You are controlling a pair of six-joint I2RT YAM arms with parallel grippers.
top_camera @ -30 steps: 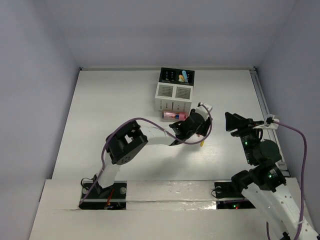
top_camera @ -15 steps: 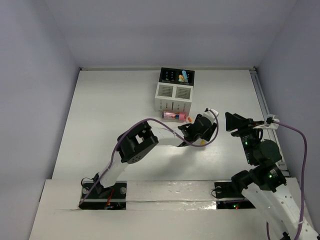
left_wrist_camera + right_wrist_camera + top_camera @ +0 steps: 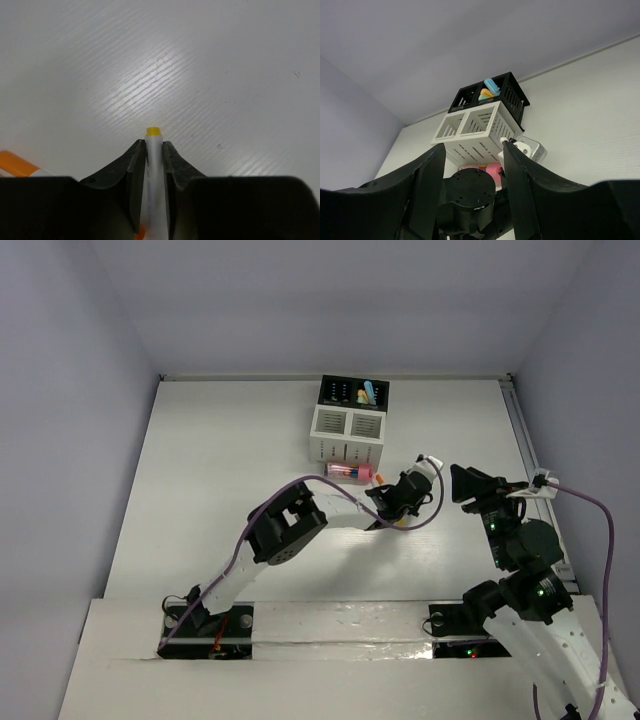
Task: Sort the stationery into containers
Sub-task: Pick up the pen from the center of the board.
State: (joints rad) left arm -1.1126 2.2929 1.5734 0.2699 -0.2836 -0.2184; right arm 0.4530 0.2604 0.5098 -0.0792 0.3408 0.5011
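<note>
My left gripper [image 3: 401, 512] is shut on a thin white stick with a yellow tip [image 3: 154, 150] and holds it low over the table, right of the organiser's front. The stick's yellow end pokes out past the fingertips. The organiser stands at the back: a white slotted box [image 3: 347, 435] joined to a black box [image 3: 353, 392] that holds blue, orange and green markers [image 3: 368, 393]. A fat pink cylinder [image 3: 350, 471] lies in front of the white box. My right gripper [image 3: 465, 483] is open and empty, raised to the right of the left gripper.
An orange marker [image 3: 15, 164] lies on the table at the left edge of the left wrist view. The right wrist view looks past the left arm's wrist [image 3: 470, 192] at the white box [image 3: 480, 132] and the pink cylinder [image 3: 492, 172]. Walls enclose the table.
My left arm has stretched further right, coming down to the stick and closing on it. The right arm has not moved.
</note>
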